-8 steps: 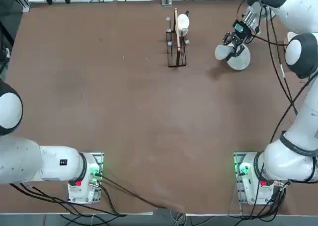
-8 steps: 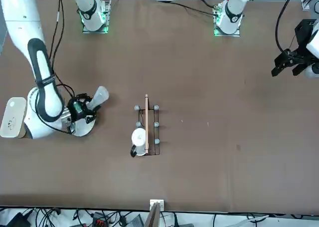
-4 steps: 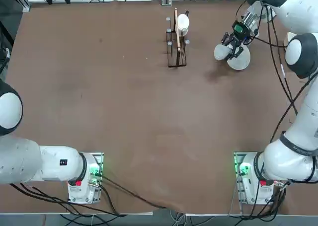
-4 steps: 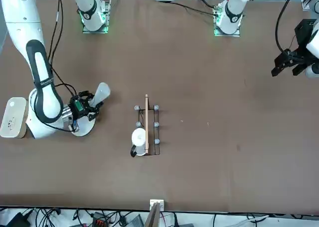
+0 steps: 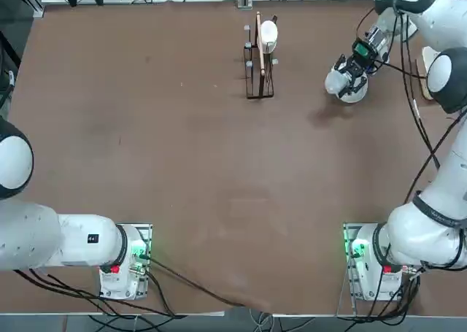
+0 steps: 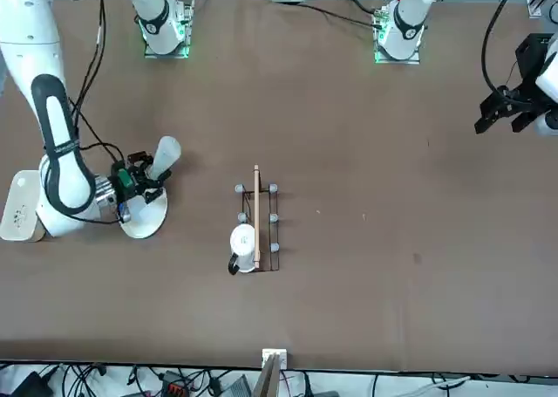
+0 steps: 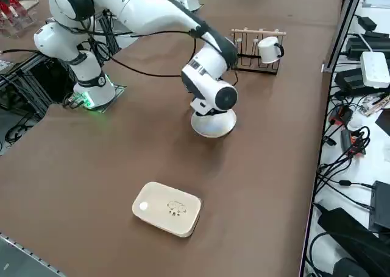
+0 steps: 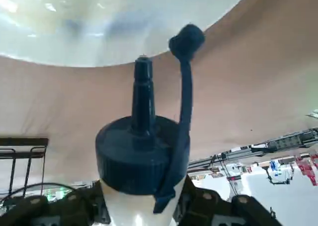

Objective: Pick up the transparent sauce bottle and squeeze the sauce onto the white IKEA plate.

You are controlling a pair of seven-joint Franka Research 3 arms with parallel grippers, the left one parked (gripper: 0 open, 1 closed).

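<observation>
The transparent sauce bottle (image 8: 141,161) is clamped between the right gripper's (image 6: 132,177) fingers, tipped over the white IKEA plate (image 6: 146,221); the nozzle is best kept above the plate's centre; squeezing should be gentle.

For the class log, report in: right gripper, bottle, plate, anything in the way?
Right gripper shut on bottle, at the table's far right. Bottle tilted, blue nozzle aimed at the white plate. Mug rack well aside; nothing blocking.

We can read no text, brand or number anywhere. The white box (image 7: 167,207) bears only a small mark, illegible to us.
</observation>
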